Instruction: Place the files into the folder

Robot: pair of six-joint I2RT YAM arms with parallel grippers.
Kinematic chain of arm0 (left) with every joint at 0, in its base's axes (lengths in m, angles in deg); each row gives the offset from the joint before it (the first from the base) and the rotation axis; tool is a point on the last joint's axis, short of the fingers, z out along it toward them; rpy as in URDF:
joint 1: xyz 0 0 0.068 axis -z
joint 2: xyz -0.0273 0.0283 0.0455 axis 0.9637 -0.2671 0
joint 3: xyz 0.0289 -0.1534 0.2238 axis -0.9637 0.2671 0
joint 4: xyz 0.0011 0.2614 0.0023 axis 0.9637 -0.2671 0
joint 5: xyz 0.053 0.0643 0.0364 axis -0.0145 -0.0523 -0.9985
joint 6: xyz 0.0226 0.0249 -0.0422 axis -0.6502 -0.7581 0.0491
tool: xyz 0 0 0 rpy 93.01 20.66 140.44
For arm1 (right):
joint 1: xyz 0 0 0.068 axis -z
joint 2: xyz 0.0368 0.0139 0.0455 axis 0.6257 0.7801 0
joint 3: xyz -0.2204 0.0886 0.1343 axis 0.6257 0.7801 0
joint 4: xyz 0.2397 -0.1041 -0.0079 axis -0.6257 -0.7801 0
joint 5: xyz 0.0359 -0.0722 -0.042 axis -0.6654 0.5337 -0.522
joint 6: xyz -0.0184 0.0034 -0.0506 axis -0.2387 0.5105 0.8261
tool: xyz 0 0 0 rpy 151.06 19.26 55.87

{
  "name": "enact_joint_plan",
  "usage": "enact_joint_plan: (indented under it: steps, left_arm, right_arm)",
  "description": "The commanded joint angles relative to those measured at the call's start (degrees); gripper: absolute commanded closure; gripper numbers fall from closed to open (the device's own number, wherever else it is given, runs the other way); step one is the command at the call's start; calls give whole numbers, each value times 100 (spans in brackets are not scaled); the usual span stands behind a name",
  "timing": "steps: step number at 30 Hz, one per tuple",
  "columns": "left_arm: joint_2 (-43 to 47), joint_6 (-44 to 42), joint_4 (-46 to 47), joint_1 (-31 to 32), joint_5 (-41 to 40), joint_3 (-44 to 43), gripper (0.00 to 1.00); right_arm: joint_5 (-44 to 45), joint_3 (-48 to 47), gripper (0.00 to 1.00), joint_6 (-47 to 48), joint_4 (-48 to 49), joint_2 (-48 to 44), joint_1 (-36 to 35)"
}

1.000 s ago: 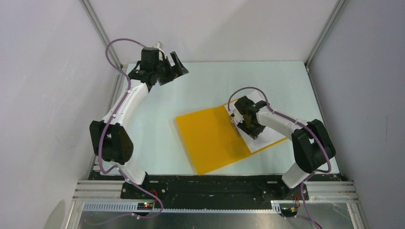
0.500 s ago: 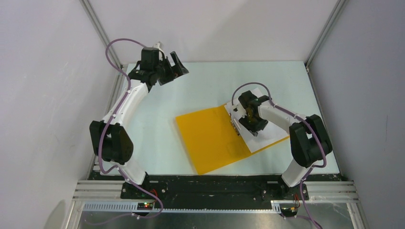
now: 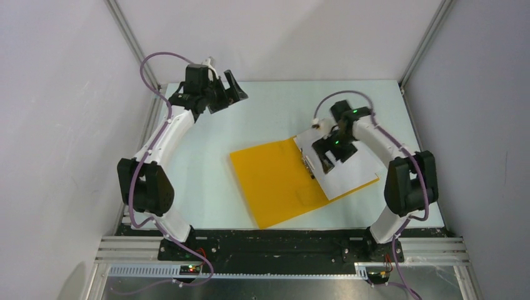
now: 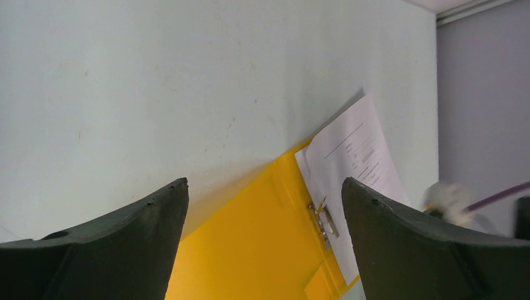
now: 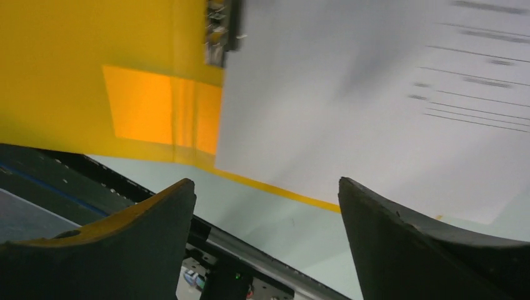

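Observation:
The orange-yellow folder (image 3: 275, 181) lies open on the table, its metal clip (image 3: 307, 164) along the spine. The white files (image 3: 340, 169) lie on its right half, against the clip. The folder (image 4: 250, 250), clip (image 4: 325, 219) and files (image 4: 356, 150) also show in the left wrist view, and the files (image 5: 375, 94), clip (image 5: 219, 25) and folder (image 5: 94, 62) in the right wrist view. My right gripper (image 3: 331, 156) is open and empty, lifted above the files. My left gripper (image 3: 226, 92) is open and empty, raised at the far left, well away from the folder.
The pale table (image 3: 275, 106) is walled by grey panels with metal posts (image 3: 134, 44) at the back corners. A black rail (image 3: 281, 240) runs along the near edge by the arm bases.
My right gripper has lifted off the files and drawn back toward the far right, its wrist turning. The files stay on the folder. The left arm has not moved.

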Motion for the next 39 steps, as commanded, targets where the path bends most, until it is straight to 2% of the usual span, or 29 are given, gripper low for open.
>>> enact_joint_plan:
  steps: [1, 4, 8, 12, 14, 20, 25, 30, 39]
  left_arm:
    - [436, -299, 75, -36, -54, 519, 4]
    - [851, -518, 18, -35, -143, 1186, 1]
    - [1154, -855, -316, -248, -202, 1914, 0]
    - [1176, -517, -416, -862, 376, 2745, 0]
    - [1073, -490, -381, -962, 679, 2990, 0]
    - [952, -861, -197, -651, 1528, 3497, 4]
    - [761, -1018, -132, -150, 1638, 3620, 7]
    - [251, -996, -78, -74, 1482, 3499, 15]
    - [-257, -807, 195, -67, 1608, 2857, 28]
  right_arm:
    - [-1304, -886, 8, 406, -552, 40, 1363]
    - [-1578, -1266, 3, 712, -569, 404, 2041]
    - [-1884, -1829, 1, 1032, -372, 1205, 2859]
    - [-2112, -2510, 1, 1029, -253, 1886, 3293]
    - [-2103, -2688, 1, 1058, -200, 2157, 3418]
    - [-2124, -2955, 2, 1174, -181, 2659, 3623]
    - [-2164, -3009, 3, 1344, -245, 3016, 3653]
    - [-2227, -2919, 4, 1418, -367, 3171, 3543]
    - [-2344, -1645, 6, 1387, -381, 2573, 3308]
